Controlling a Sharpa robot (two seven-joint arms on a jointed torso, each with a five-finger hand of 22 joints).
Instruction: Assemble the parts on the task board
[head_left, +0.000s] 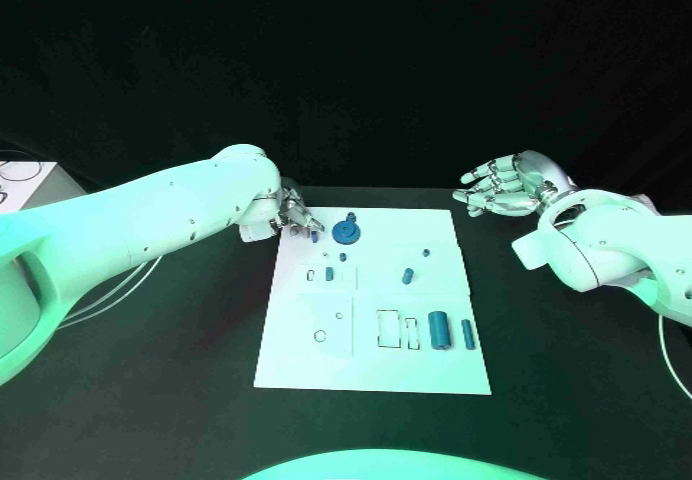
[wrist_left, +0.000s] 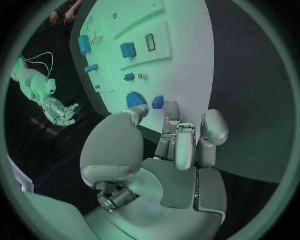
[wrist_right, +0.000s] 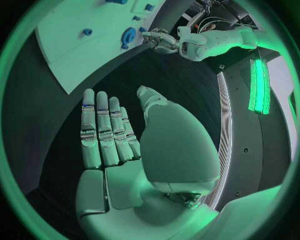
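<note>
Dim green-tinted light, dark surroundings, fisheye bending at wrist-view edges.

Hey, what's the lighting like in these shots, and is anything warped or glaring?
Head view: green-teal light tints the task board and both arms, and the backdrop is dark. Left wrist view: fisheye bends the board's edge behind the left hand. Right wrist view: a bright green strip glares beside the right hand.

White task board flat mid-table; blue parts scattered on it
</note>
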